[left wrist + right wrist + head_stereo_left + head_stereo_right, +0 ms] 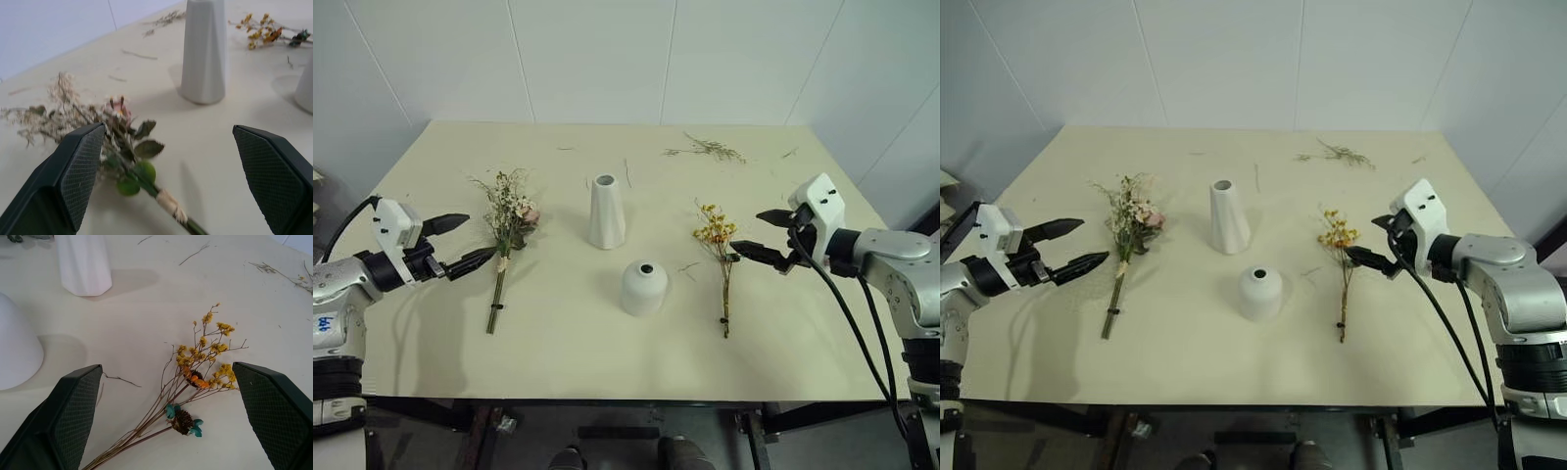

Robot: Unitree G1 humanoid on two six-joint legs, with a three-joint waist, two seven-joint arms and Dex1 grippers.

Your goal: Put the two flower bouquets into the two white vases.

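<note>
The pink rose bouquet point(508, 235) lies on the table's left half, stems toward the front edge. On the right half lies the slim yellow bouquet point(720, 259). Between them stand the tall cone vase point(606, 211) and, nearer the front, the short dome vase point(644, 287). My left gripper point(458, 243) hovers open just left of the rose bouquet point(124, 147), its fingers point(78, 171) spread wide. My right gripper point(756, 233) hovers open just right of the yellow bouquet point(195, 382), nothing between its fingers point(73, 411).
Loose dried twig scraps point(707, 149) lie at the back right of the cream table point(607, 362). A few small twig bits point(688, 266) lie between the dome vase and the yellow bouquet. White walls close off the back.
</note>
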